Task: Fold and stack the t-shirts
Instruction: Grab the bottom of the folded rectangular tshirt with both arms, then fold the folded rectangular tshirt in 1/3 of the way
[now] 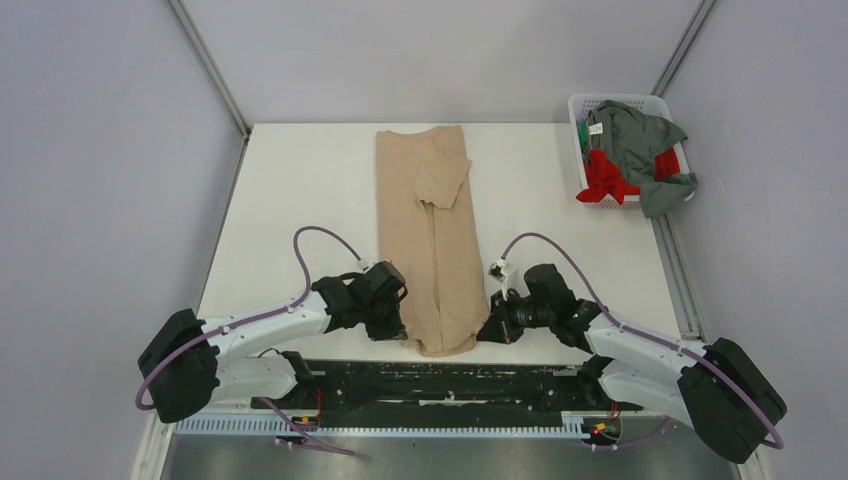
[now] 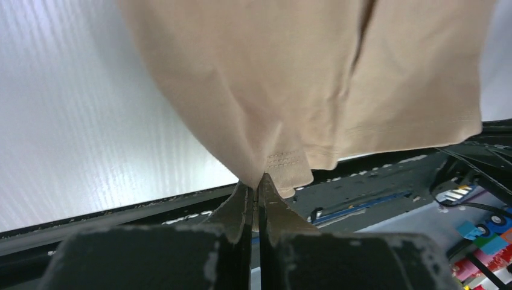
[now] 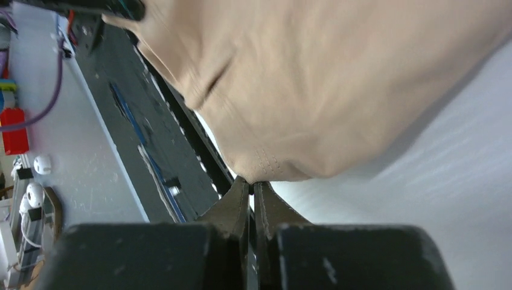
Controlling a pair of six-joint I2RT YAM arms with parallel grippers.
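Note:
The tan-beige t-shirt [image 1: 432, 215] lies as a long narrow folded strip down the middle of the table, one sleeve folded over near its far end. My left gripper [image 1: 404, 335] is shut on the shirt's near left hem corner [image 2: 284, 163]. My right gripper [image 1: 484, 332] is shut on the near right hem corner [image 3: 265, 166]. Both corners are lifted a little off the table. The grey-green t-shirt [image 1: 640, 140] and the red t-shirt [image 1: 607, 180] lie crumpled in the white basket [image 1: 578, 110] at the far right.
The white table [image 1: 300, 200] has bare surface on both sides of the tan shirt. The black rail of the arm mounts [image 1: 440, 385] runs along the near edge. Grey walls and metal frame posts close in the table's left, right and back.

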